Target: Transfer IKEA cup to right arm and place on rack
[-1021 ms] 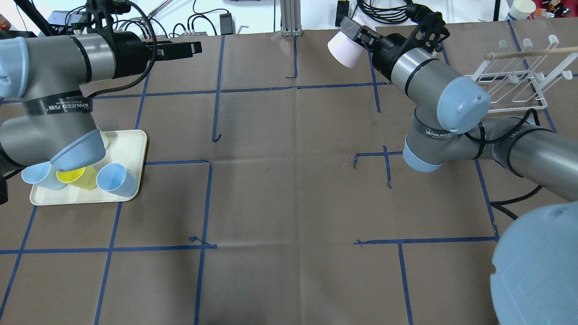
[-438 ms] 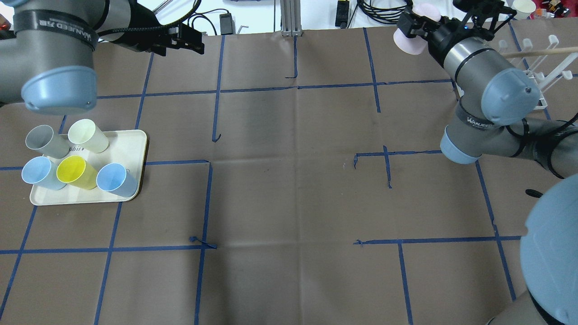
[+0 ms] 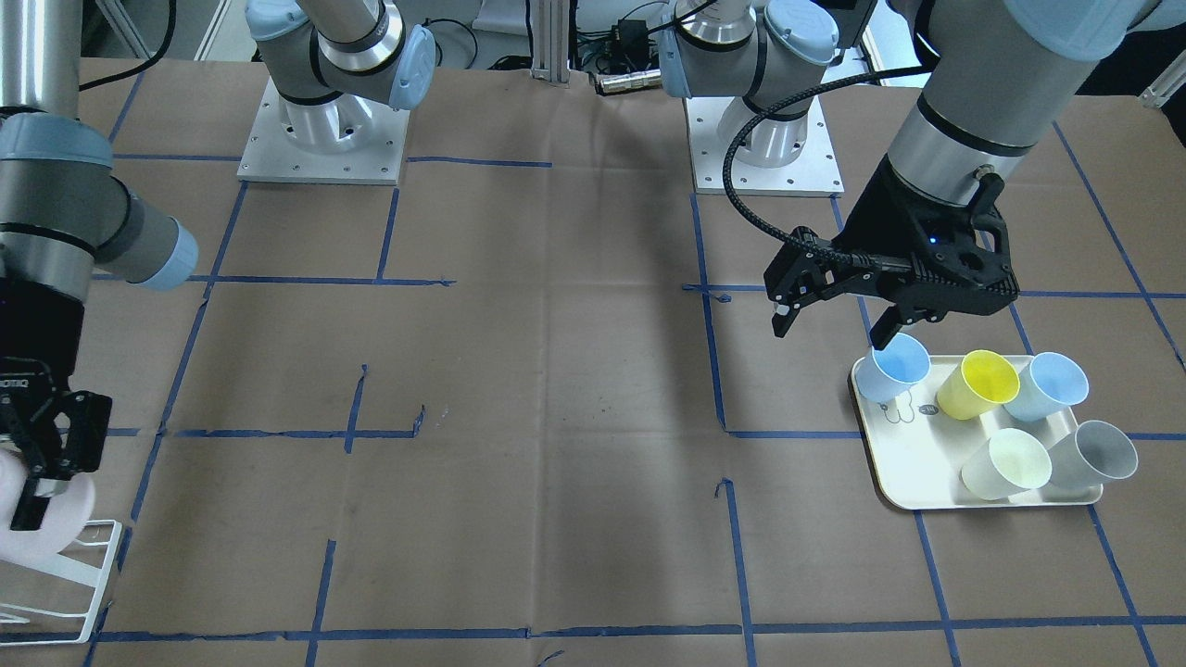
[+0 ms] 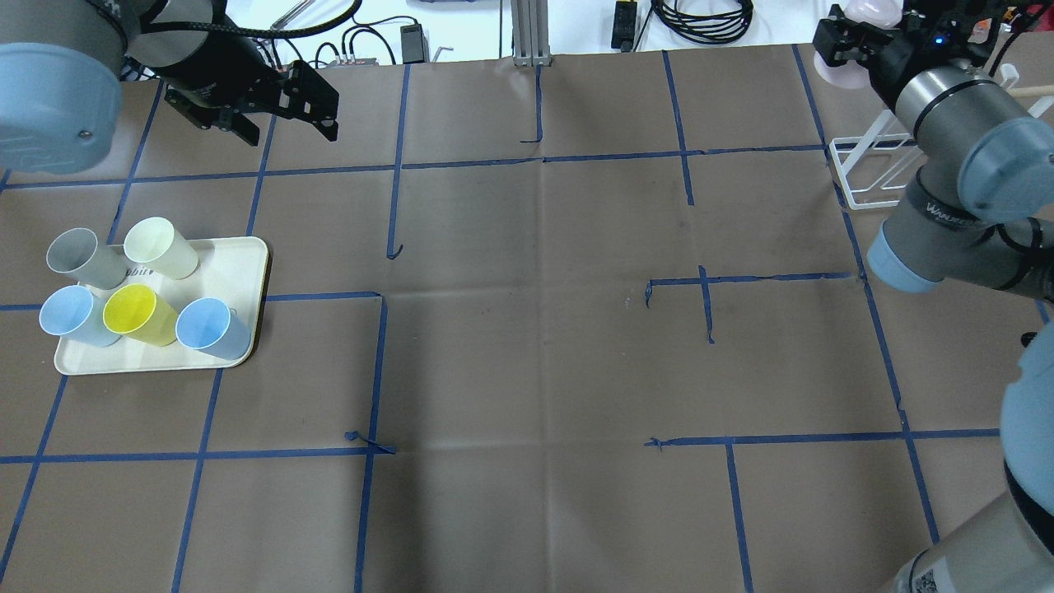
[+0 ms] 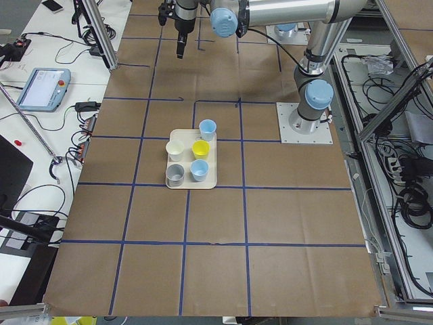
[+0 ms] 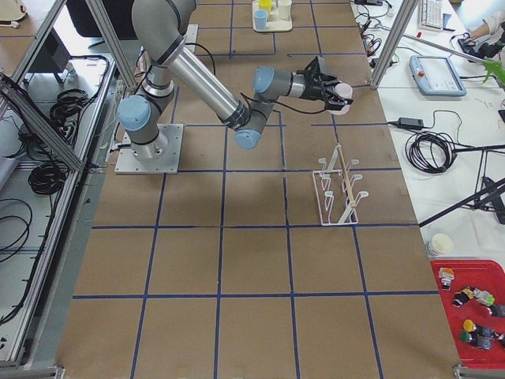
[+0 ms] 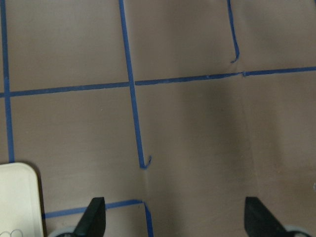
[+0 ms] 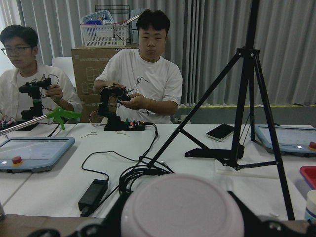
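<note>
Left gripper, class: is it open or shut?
Open. The left gripper has its fingers wide apart, nothing but bare table between them.

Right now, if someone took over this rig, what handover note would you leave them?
Left claw: open, empty, hovering beside the cream tray, which holds five cups.
Right claw: shut on the pink cup, raised near the white wire rack, not touching it.
Done: the pink cup is in the right claw.
Left: set it on the rack and release.
</note>
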Robot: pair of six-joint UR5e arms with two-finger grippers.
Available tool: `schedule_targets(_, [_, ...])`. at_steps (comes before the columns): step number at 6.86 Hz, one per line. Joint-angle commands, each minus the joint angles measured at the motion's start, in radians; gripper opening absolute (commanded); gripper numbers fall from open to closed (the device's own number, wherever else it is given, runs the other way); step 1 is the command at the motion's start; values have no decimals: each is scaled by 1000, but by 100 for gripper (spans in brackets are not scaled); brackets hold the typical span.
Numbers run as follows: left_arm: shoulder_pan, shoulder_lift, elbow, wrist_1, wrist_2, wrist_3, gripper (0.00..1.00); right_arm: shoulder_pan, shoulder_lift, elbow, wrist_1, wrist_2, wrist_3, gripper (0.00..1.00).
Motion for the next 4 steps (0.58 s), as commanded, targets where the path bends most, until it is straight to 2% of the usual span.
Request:
schedule_targets(1, [-2,8,61,-155,21,-87,100,-95,20,-77,1,29,-80,24])
schedule_targets(2, [0,2,106,-221,21,-107,100,-113,68,-97,0,73,-84,24])
schedule_targets(4, [0,-18,102,-249,87,-107,99,-138,157,-151,-2,96,-100,24])
